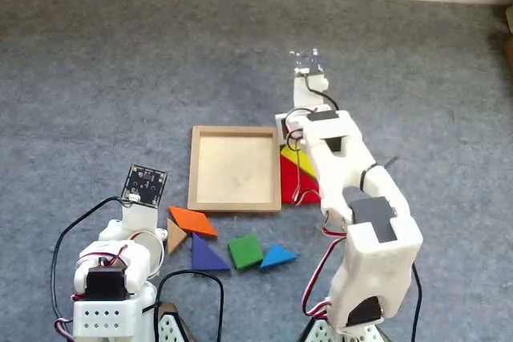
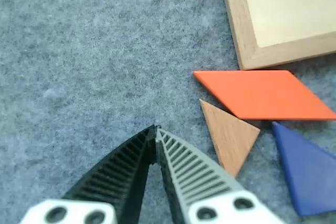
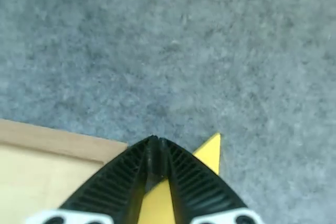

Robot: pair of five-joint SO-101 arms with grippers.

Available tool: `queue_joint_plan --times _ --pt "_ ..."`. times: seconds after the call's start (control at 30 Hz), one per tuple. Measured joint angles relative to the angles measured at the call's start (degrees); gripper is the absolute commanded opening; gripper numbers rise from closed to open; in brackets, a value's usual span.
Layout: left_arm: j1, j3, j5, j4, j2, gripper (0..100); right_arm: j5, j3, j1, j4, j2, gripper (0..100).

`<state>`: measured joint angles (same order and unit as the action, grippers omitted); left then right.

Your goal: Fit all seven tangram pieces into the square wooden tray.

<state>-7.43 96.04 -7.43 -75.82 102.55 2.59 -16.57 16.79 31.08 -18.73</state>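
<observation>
The square wooden tray (image 1: 195,167) lies empty on the grey carpet. A yellow piece (image 1: 292,158) and a red piece (image 1: 290,180) lie against its right side, partly under the right arm (image 1: 345,166). My right gripper (image 3: 155,140) is shut above the yellow piece's tip (image 3: 211,151), beside a tray corner (image 3: 58,141). In front of the tray lie an orange parallelogram (image 1: 192,221), a tan triangle (image 1: 175,235), a dark blue triangle (image 1: 206,255), a green square (image 1: 245,251) and a light blue triangle (image 1: 277,256). My left gripper (image 2: 156,129) is shut over bare carpet beside the tan triangle (image 2: 229,137).
Grey carpet covers the whole work area, with wide open floor left of and behind the tray. Both arm bases and their cables (image 1: 200,278) sit along the near edge. The orange parallelogram (image 2: 265,95) almost touches the tray's near left corner (image 2: 247,51).
</observation>
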Motion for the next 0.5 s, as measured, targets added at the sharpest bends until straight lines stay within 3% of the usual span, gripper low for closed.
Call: queue_joint_plan --times 0.17,0.33,0.5 --pt "0.0 0.0 0.0 0.0 0.0 1 -0.1 0.0 -0.1 3.8 0.0 0.5" --pt "0.0 0.0 0.0 0.0 0.0 1 0.1 0.9 -2.7 14.3 0.3 0.5" --pt "0.0 0.0 0.0 0.0 0.0 1 11.3 1.8 -6.9 20.7 0.4 0.5"
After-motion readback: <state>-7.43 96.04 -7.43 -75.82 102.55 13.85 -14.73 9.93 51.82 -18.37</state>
